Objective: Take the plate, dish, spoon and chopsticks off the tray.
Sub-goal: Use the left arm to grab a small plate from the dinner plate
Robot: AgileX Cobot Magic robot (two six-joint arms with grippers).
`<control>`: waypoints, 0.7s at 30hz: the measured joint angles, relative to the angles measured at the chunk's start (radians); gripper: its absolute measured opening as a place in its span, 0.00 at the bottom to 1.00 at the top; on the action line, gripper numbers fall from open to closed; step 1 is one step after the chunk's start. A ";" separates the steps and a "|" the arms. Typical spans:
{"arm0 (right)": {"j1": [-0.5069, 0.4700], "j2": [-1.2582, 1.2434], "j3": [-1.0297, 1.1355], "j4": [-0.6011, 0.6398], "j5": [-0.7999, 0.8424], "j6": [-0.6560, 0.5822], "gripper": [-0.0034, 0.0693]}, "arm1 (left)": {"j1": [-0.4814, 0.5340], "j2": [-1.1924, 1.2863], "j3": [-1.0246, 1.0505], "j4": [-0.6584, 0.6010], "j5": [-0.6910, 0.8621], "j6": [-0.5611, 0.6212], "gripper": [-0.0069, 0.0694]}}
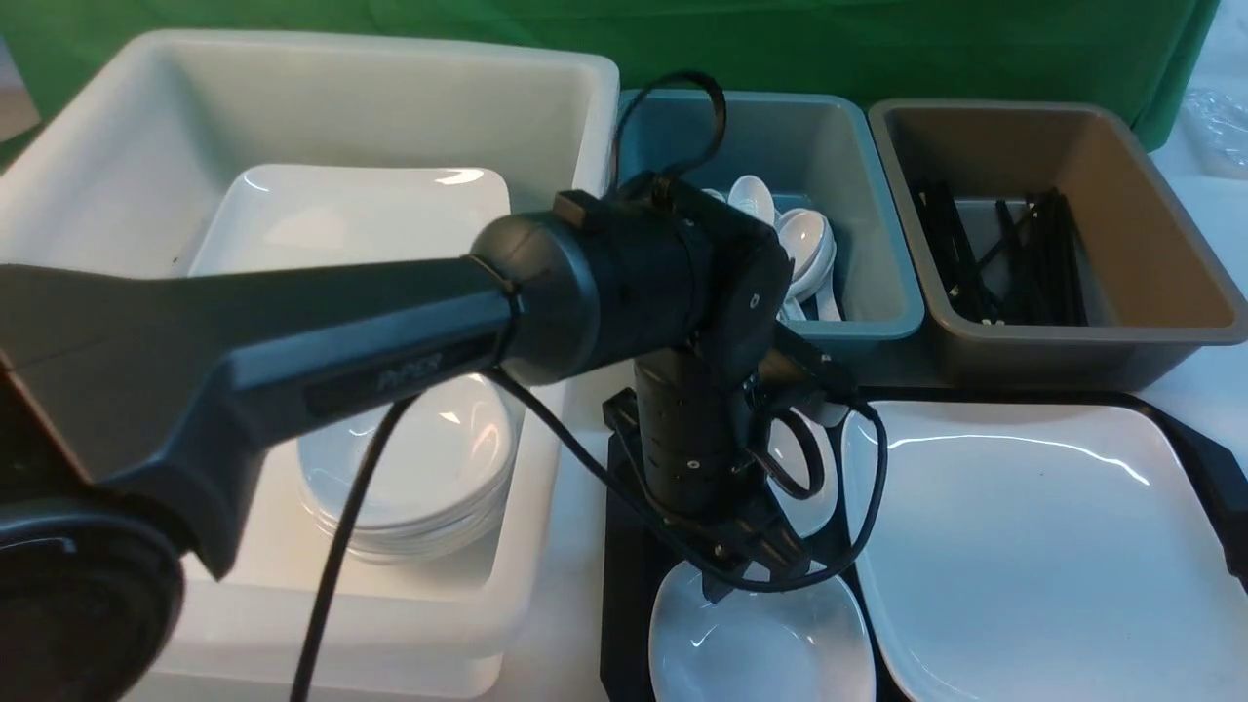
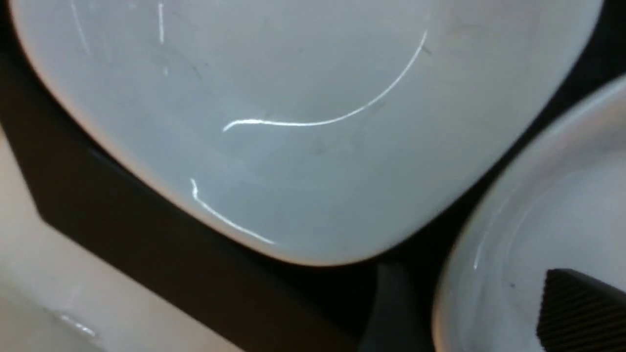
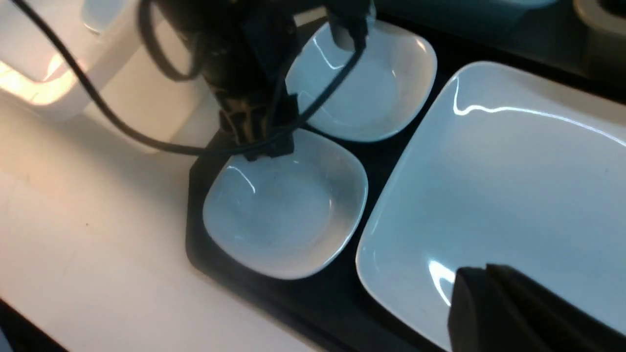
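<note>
The left gripper [image 1: 751,570] is pointed straight down at the bottom centre of the front view. Its jaws are parted, nothing is held, and it is poised just above the far rim of the near dish [image 1: 760,643]. One ribbed finger pad [image 2: 582,313] is seen at the lower right of the left wrist view.

The right gripper [image 3: 484,298] is shown only in its own wrist view, at the lower right. Its jaws are pressed together and empty, in front of the plate [image 1: 1043,556].

Dish and plate are laid side by side on the black tray [image 1: 624,604], the plate at the lower right. A second dish [image 3: 391,93] is set just beyond the first, partly hidden by the wrist.

Farther back, stacked small dishes [image 1: 439,468] are held in the white tub [image 1: 146,146] at the left. At the upper centre, spoons [image 1: 804,244] are gathered in the teal bin [image 1: 882,322]. At the upper right, chopsticks [image 1: 1014,258] are laid in the brown bin [image 1: 1150,253].
</note>
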 joint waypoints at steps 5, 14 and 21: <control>0.000 -0.013 0.000 0.003 -0.005 -0.016 0.09 | 0.000 0.035 0.000 -0.007 -0.009 -0.001 0.76; 0.000 -0.013 0.000 0.003 -0.026 -0.025 0.09 | -0.002 0.055 -0.001 -0.030 0.004 -0.001 0.59; 0.000 -0.013 0.000 0.003 -0.036 -0.028 0.08 | -0.001 0.047 -0.014 -0.054 0.065 -0.011 0.32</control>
